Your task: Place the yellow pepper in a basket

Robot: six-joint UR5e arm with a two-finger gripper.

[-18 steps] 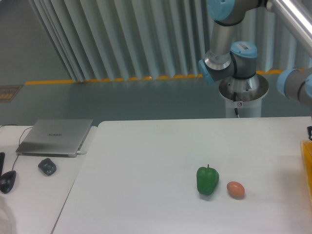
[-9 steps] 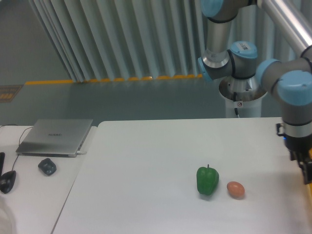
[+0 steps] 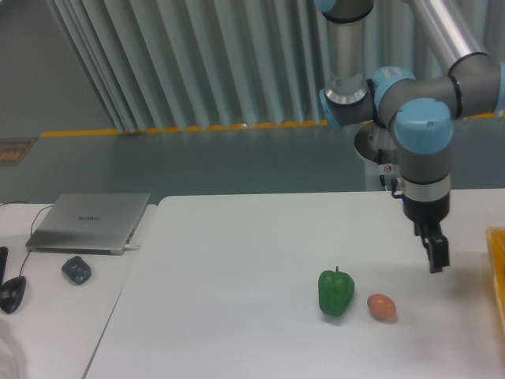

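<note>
Basket (image 3: 497,260) edge right of fingers (image 3: 435,254) (apparently empty).

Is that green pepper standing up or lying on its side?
Lying on its side. The green pepper sits on the table with its stem pointing toward the back, just left of the egg.

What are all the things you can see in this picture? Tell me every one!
Glossy green bell pepper: one, green, mid-table, on its side.
Small brown-orange egg: one, just right of the pepper.
Orange-yellow basket: one, only its edge shows at the right border.
Closed silver laptop: one, on the left desk.
Small dark grey object: one, in front of the laptop.
Black mouse: one, far left.
White table: one.
Yellow pepper: none visible.
Robot gripper: one, black, above the table right of the egg, holding nothing visible.
</note>
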